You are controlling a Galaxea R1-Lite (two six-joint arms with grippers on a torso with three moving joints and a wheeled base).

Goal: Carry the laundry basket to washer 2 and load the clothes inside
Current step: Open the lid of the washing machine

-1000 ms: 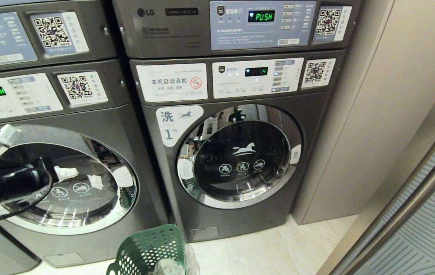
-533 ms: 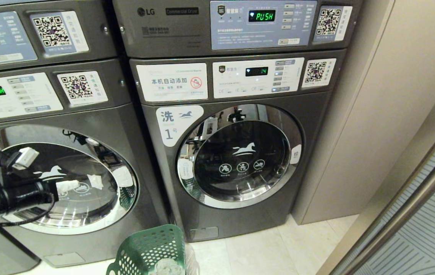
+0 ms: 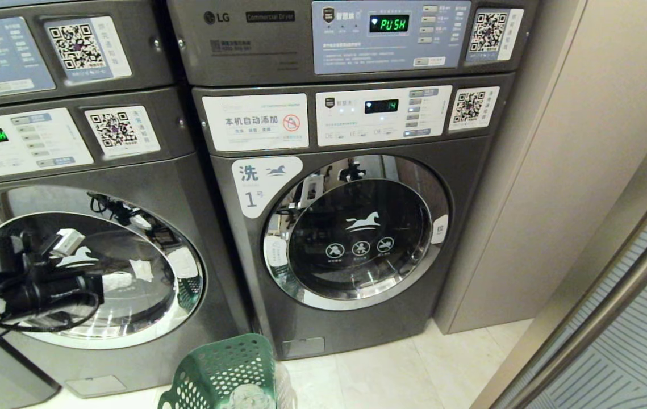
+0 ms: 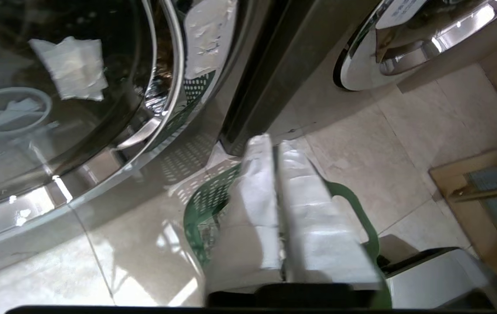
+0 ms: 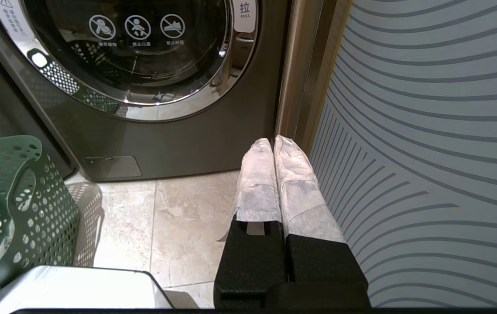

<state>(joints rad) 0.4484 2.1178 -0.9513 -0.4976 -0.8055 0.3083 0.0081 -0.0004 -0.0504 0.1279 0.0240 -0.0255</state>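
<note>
The green laundry basket [image 3: 218, 369] stands on the floor between the two machines, with pale clothes [image 3: 248, 396] just showing inside it. Washer 2 [image 3: 147, 176] is the left machine; its round door [image 3: 130, 318] is shut and its number label is out of view. My left gripper [image 3: 121, 279] hangs in front of that door glass, apart from it. In the left wrist view the left gripper [image 4: 275, 146] is shut and empty, above the basket [image 4: 211, 200]. My right gripper [image 5: 273, 141] is shut and empty, low over the floor, well away from the basket [image 5: 12, 209].
The machine labelled "1" [image 3: 357, 227] stands on the right with its door shut, and dryers [image 3: 255, 45] sit stacked above both. A beige wall panel [image 3: 556, 170] and a metal-framed striped door [image 3: 630, 318] close off the right side. Tiled floor [image 3: 385, 369] lies beside the basket.
My left arm has sunk and reached further across washer 2's door, its fingertips moving right and down. The basket, the right arm and the camera have stayed still.
</note>
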